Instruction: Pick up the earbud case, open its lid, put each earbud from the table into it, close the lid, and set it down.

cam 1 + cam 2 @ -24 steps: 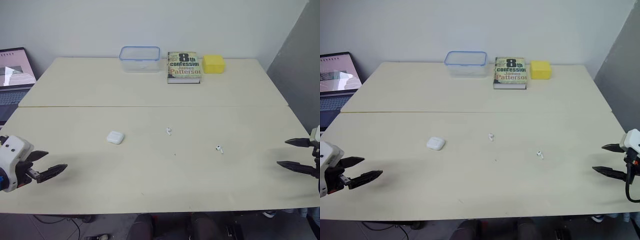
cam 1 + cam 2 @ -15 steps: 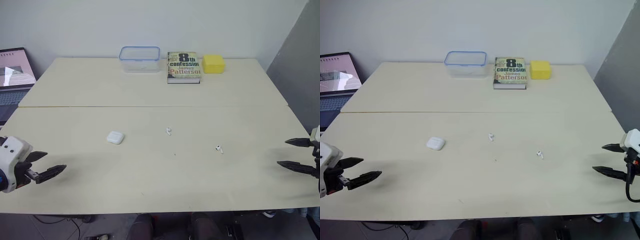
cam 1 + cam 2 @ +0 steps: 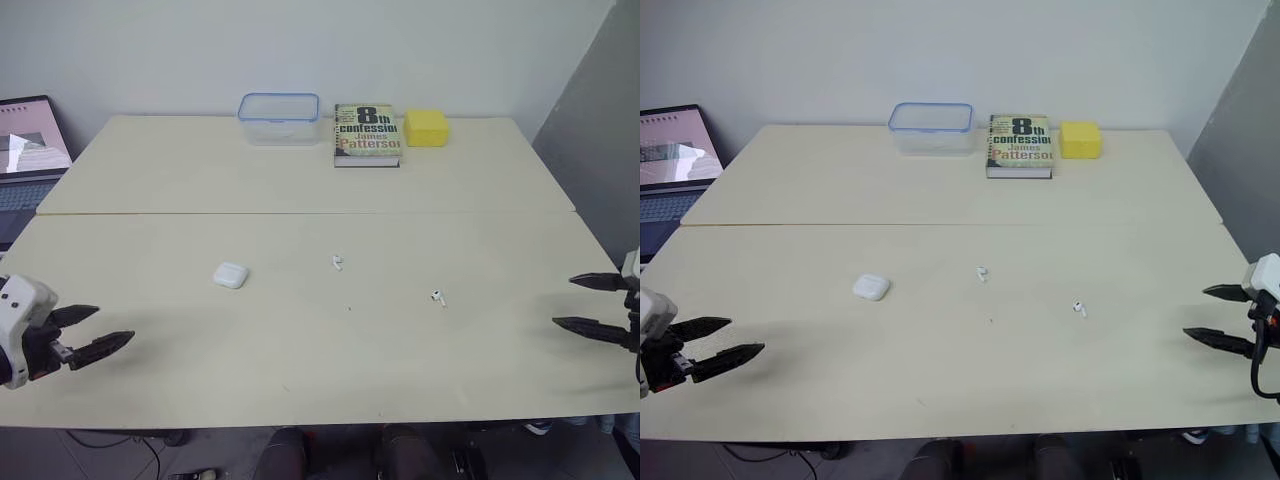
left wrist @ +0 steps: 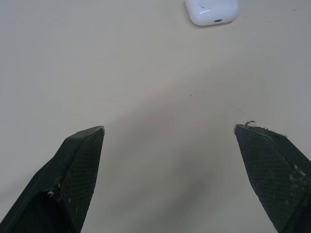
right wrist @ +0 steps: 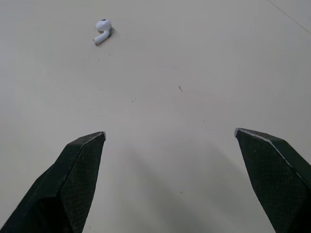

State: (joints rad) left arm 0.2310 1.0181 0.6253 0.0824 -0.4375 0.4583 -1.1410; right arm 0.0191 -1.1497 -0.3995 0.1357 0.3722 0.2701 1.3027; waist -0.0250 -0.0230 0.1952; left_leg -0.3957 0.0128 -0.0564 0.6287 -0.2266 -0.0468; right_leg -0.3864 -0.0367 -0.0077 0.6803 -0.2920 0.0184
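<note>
your left gripper (image 3: 113,324) hangs spread wide over the table's (image 3: 300,370) near left edge, well apart from the earbud case (image 3: 230,275) lying mid-table, and your right gripper (image 3: 563,301) is spread too, so a low, hasty reach could shove the slick case away.

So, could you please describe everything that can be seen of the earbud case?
The case is a small white box with rounded corners, smooth and glossy like plastic. Its lid is shut. It lies flat on the table, left of the middle, with two earbuds off to its right, apart from it. The left wrist view shows a small dark port on the side facing the left claw. Only the table touches it; the open claw is well short of it.
</note>
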